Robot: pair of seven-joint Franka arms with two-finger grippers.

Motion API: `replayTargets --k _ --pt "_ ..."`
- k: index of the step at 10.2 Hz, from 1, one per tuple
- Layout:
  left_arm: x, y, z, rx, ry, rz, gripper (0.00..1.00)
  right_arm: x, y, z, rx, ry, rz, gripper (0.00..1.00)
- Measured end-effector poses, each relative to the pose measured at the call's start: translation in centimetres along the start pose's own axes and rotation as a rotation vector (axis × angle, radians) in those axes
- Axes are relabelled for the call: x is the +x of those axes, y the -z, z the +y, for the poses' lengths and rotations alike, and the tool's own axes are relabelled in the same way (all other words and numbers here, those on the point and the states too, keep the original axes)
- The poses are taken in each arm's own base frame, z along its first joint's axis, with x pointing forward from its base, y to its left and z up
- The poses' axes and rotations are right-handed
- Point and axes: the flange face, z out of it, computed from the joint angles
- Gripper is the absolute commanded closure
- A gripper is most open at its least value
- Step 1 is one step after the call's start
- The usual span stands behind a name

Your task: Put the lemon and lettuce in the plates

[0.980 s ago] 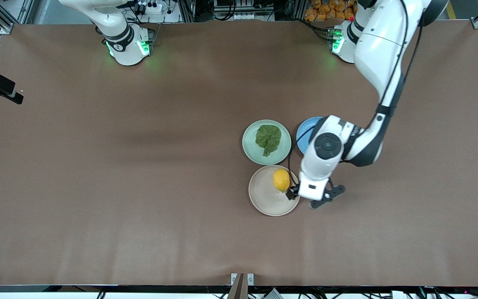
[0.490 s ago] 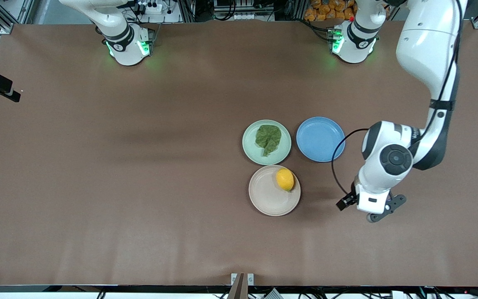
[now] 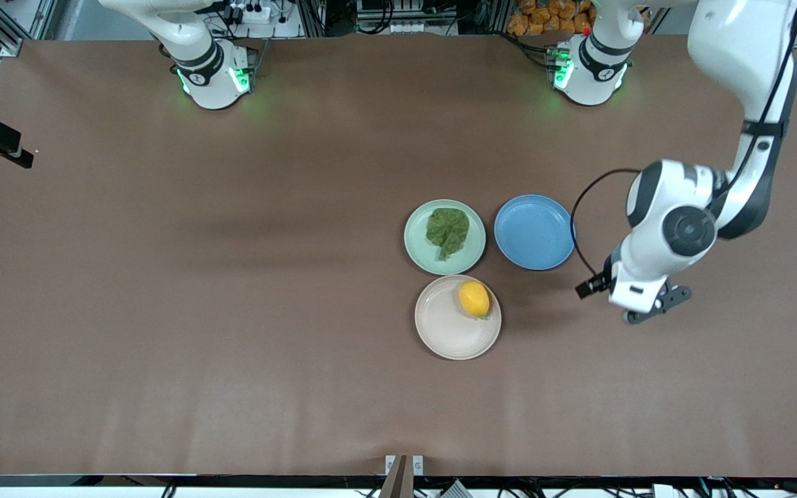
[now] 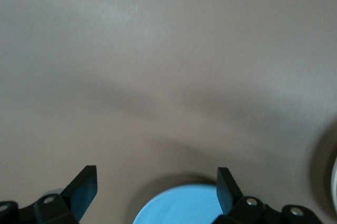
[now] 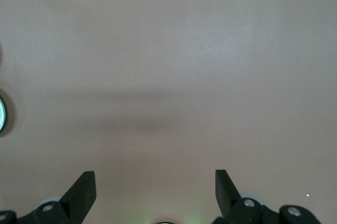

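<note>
Cutting off most of the blue plate (image 4: pixel 181 205) at the left wrist view's edge, showing only an arc; leaving just a mint sliver of a plate (image 5: pixel 2 114) at the right wrist view's edge.

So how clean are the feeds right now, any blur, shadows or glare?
Front view: sharp, with a soft shadow on the table beside the beige plate and green glow at both arm bases. Left wrist view: soft focus, blue plate blurred. Right wrist view: hazy, faint shadow band.

Matt brown table (image 3: pixel 232 311); crinkled lettuce (image 3: pixel 447 232); smooth plates (image 3: pixel 440 332).
</note>
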Motion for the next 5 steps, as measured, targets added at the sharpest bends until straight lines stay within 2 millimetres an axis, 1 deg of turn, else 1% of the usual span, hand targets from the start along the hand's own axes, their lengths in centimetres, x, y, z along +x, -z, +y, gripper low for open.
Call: replayTargets --k 2,3,4,5 --pt "-2.7 2.7 -3.9 -0.038 -0.044 -0.008 0.0 -0.3 0.1 0.4 -0.011 0.03 -0.006 0.0" --pt "-3.3 4.6 -5.0 -0.049 -0.045 0.019 0.0 -0.6 0.2 1.3 -0.015 0.045 -0.014 0.0" --pt "-3.6 6.9 -5.2 -0.067 -0.044 0.061 0.0 -1.0 0.3 2.3 -0.012 0.055 -0.024 0.0" --pt "-3.5 9.9 -5.2 -0.092 -0.049 0.116 0.0 -1.3 0.4 2.7 -0.01 0.056 -0.035 0.0"
